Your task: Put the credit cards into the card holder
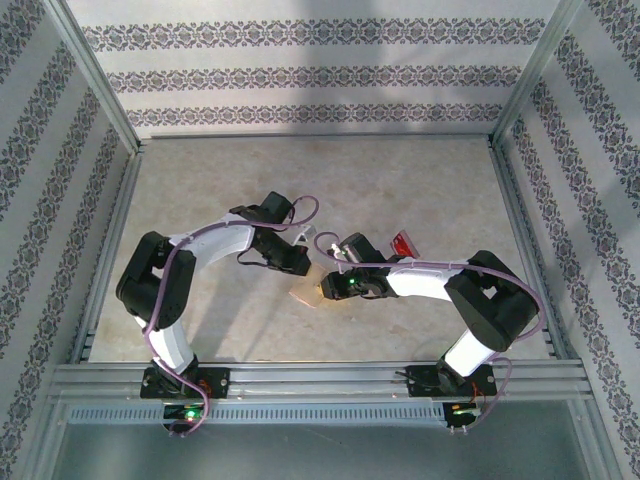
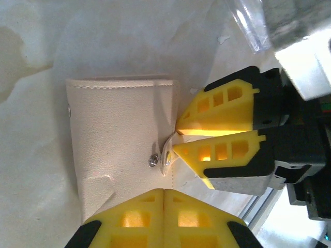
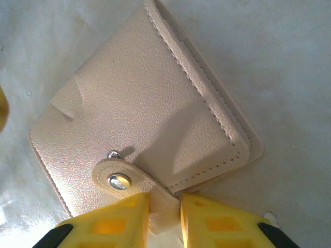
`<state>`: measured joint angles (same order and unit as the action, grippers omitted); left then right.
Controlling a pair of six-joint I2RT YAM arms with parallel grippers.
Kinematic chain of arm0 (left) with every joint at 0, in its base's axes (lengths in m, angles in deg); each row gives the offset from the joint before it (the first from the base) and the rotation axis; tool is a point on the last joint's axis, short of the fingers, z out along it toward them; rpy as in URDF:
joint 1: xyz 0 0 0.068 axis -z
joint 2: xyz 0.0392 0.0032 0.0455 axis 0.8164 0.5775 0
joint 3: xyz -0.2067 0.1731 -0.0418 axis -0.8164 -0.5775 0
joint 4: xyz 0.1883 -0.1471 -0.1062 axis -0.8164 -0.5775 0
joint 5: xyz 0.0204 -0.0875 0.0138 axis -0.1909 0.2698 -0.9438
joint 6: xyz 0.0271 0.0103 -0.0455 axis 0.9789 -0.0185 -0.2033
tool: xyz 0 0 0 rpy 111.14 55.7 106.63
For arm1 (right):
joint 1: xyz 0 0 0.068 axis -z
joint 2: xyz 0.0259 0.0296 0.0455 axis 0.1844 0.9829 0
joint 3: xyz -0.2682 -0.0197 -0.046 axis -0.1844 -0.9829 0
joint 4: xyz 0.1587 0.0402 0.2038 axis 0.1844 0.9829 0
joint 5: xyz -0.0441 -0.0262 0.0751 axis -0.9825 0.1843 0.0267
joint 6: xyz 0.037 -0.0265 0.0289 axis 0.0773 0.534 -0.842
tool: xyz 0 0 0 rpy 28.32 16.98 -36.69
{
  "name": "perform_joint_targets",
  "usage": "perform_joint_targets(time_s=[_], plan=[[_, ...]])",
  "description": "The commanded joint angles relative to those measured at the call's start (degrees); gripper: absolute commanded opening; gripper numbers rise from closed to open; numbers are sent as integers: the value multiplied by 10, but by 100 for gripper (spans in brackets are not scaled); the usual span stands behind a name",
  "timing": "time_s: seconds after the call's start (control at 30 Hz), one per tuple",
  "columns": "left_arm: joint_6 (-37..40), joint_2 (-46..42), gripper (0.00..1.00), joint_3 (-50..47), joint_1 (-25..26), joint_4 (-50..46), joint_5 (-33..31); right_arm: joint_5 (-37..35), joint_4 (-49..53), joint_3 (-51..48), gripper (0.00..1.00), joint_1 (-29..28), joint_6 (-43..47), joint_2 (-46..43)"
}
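The tan card holder (image 3: pixel 139 113) lies folded shut on the table, its snap tab (image 3: pixel 124 180) unsnapped and lifted off the stud (image 3: pixel 113 154). My right gripper (image 3: pixel 164 202) is part open around the strap of that tab. In the left wrist view the card holder (image 2: pixel 119 139) lies flat, and the right gripper (image 2: pixel 177 137) is around the tab at its right edge. My left gripper (image 2: pixel 164 190) is shut on nothing, just above the holder's near edge. A clear credit card (image 2: pixel 247 26) lies beyond. From above, a red credit card (image 1: pixel 402 243) lies right of both grippers, and the holder (image 1: pixel 305 293) peeks out below them.
Patterned walls and metal frame rails (image 1: pixel 320 380) close in the pale table on all sides. The two arms meet at mid-table, wrists almost touching. Open table surface (image 1: pixel 320 180) stretches behind them toward the back wall.
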<state>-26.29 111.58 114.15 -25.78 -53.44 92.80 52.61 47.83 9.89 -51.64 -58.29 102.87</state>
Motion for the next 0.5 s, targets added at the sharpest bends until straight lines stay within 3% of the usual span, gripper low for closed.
perform_joint_targets(time_s=[0.0,0.17,0.47], plan=[[-4,32,0,9,10,-6,5,-14,16,-2,24,2,-3,14],[-18,82,0,20,13,-4,11,-10,6,1,24,2,-4,9],[-27,82,0,-5,16,22,18,-5,-6,2,24,3,-10,0]])
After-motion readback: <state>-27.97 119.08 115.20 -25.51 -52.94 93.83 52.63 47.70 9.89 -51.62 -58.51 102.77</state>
